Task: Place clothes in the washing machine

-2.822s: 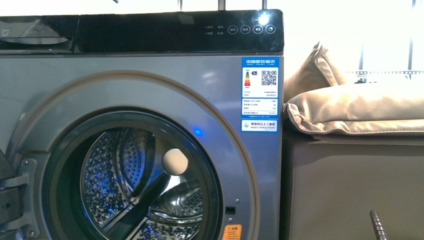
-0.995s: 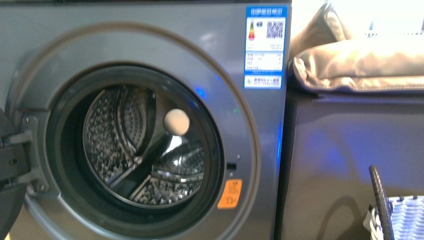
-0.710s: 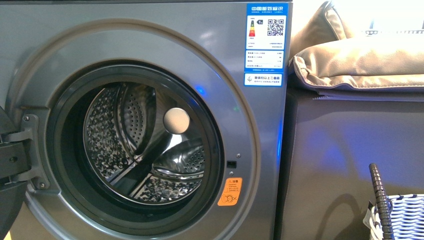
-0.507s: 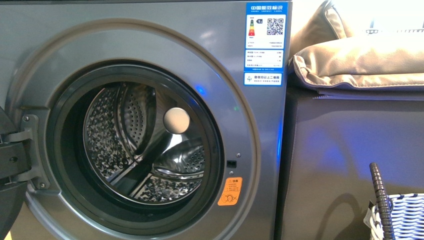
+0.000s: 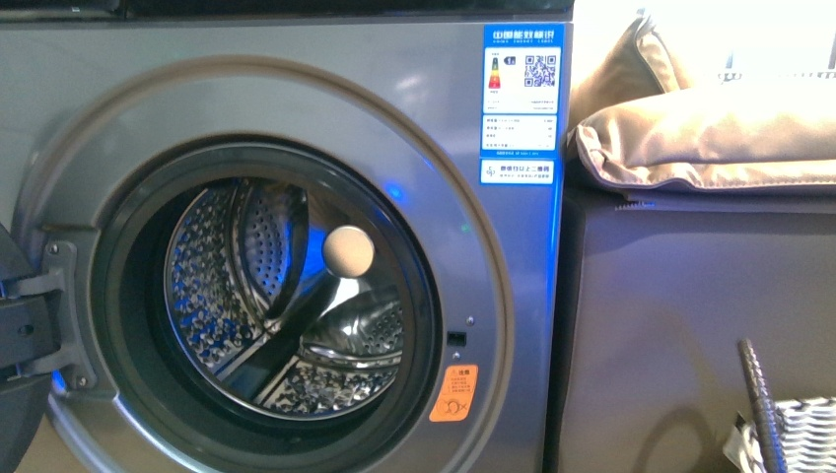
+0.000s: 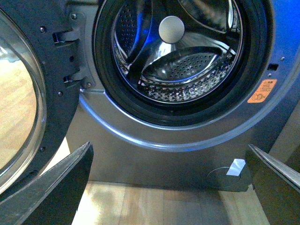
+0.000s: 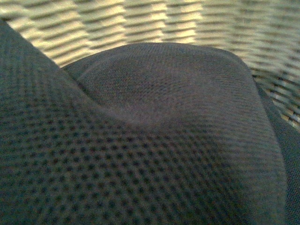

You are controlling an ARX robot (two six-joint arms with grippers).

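The grey washing machine (image 5: 473, 246) fills the front view, its door (image 5: 20, 335) swung open to the left and its perforated steel drum (image 5: 286, 315) empty. My left gripper (image 6: 173, 187) is open and empty, low in front of the machine (image 6: 154, 159), below the porthole, with its fingers (image 6: 56, 183) wide apart. The dark navy mesh clothes (image 7: 140, 140) fill the right wrist view, close to the camera. My right gripper is shut on them, its jaws hidden under the fabric. Neither arm shows in the front view.
A wicker basket (image 5: 789, 434) with a dark handle stands at the bottom right, and its weave (image 7: 140, 23) shows behind the clothes. A beige cushion (image 5: 710, 138) lies on a dark unit right of the machine. The open door (image 6: 23, 93) stands over a wooden floor (image 6: 159, 206).
The front view sank from the control panel to the porthole, bringing the basket into sight, then rose slightly in the last half second. The drum stays empty.
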